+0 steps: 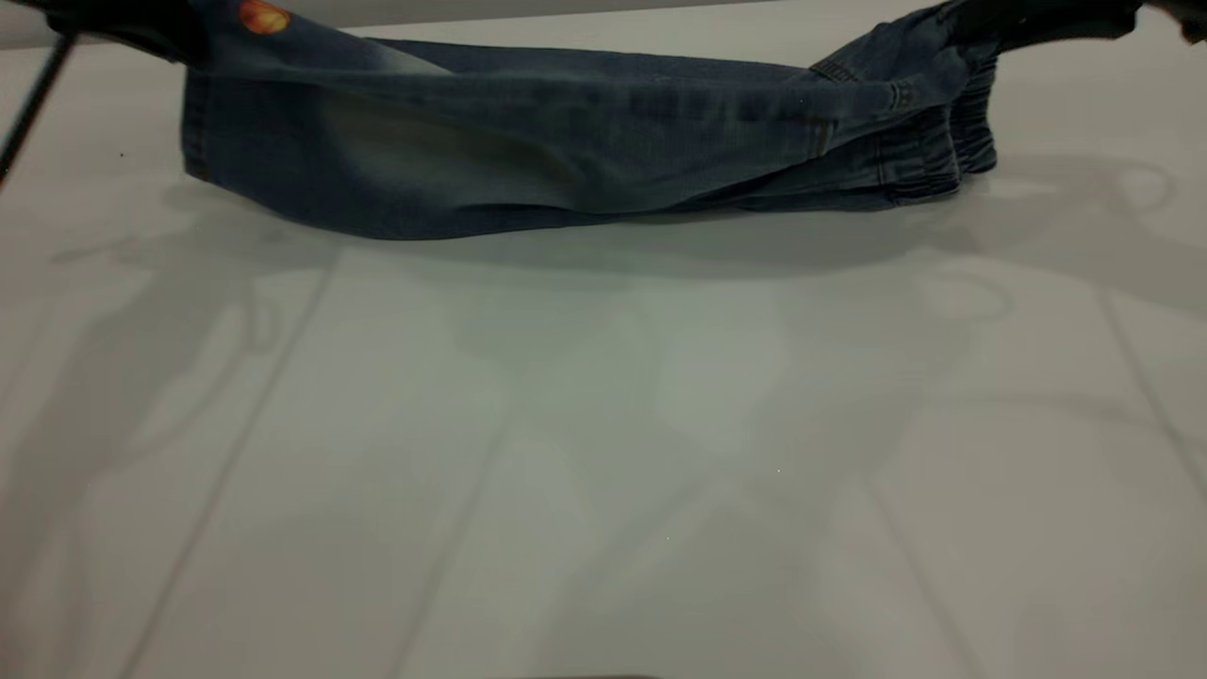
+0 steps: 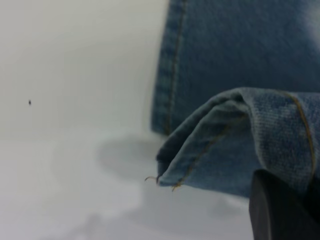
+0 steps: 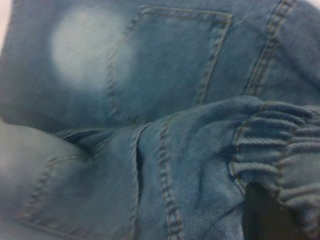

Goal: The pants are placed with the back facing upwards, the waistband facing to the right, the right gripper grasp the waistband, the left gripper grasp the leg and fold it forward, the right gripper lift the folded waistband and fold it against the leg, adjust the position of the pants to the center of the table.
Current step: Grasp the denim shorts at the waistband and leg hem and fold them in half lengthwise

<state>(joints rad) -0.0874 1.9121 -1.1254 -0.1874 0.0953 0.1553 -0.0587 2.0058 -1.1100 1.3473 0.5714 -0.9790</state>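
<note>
pants [image 1: 566, 160] stretched between left claw [image 1: 141, 33] and right claw [image 1: 1028, 24] | leg [image 1: 283, 57] at left claw | waistband [image 1: 962, 123] below right claw | table [image 1: 603, 453] under both

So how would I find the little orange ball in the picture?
Start at the big white table and look to its far side, where the blue denim pants are held up at both ends. Follow them to the end on the left arm's side, near the top. The orange ball print there is the only bright, warm-coloured spot on the blue cloth.
</note>
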